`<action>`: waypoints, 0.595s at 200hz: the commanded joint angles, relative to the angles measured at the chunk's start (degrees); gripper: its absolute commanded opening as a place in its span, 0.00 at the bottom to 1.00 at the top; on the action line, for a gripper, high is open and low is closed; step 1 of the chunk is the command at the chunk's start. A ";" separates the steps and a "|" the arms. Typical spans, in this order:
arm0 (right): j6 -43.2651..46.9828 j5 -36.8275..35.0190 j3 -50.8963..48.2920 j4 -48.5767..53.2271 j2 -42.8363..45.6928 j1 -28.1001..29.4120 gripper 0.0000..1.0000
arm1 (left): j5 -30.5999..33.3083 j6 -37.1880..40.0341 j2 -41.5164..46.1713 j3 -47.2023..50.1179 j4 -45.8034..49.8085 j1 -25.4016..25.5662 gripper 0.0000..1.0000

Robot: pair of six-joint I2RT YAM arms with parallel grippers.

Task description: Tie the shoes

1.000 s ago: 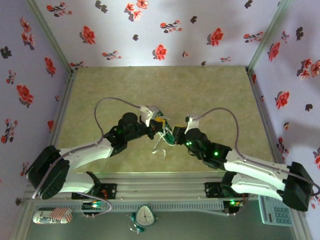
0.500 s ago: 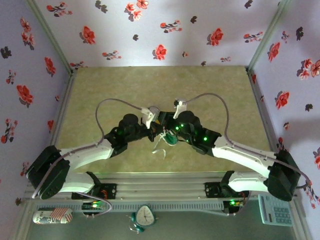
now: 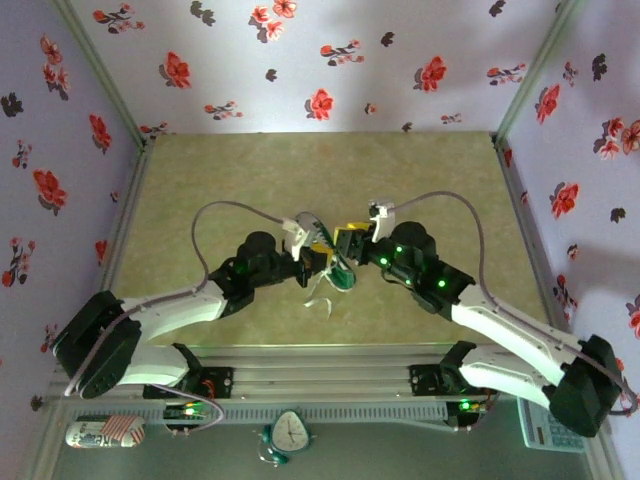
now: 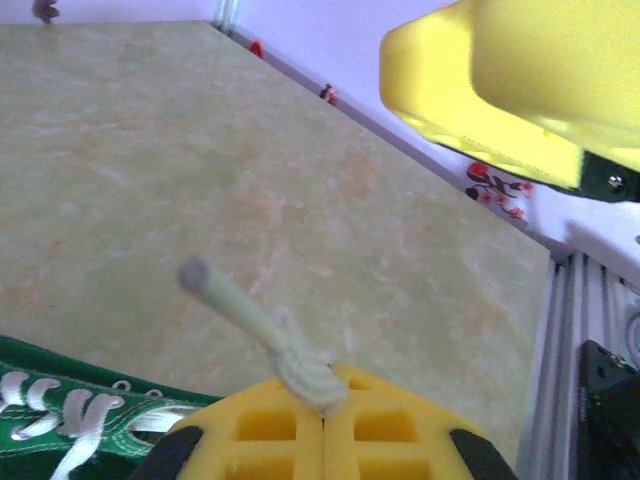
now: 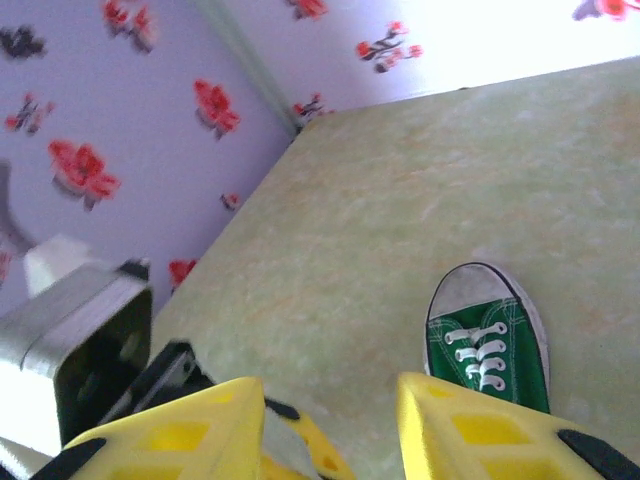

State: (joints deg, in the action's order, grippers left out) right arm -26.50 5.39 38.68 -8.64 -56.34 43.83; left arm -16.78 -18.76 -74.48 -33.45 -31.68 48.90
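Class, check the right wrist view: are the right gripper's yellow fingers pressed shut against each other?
No: on the right gripper the fingers stand apart, with bare table showing between them.

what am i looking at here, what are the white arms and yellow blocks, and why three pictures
These are two robot arms bolted to a table, working on tying a shoe. The wide picture comes from a camera above and behind them. The other two come from a camera on each wrist, so the yellow blocks at the bottom are that arm's own fingers. A small green sneaker with white laces lies on the table between the arms. The left gripper is shut, pinching a white lace end. The right gripper has its fingers apart and holds nothing.
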 commanded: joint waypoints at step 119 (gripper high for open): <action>4.62 44.96 -2.32 -18.63 -11.54 -14.00 0.40 | -9.58 1.70 0.30 1.13 -7.30 -1.09 0.00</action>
State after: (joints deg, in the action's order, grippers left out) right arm -21.17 46.22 37.06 -22.76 -68.38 31.81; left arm -24.99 -17.87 -74.50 -32.67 -36.49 48.40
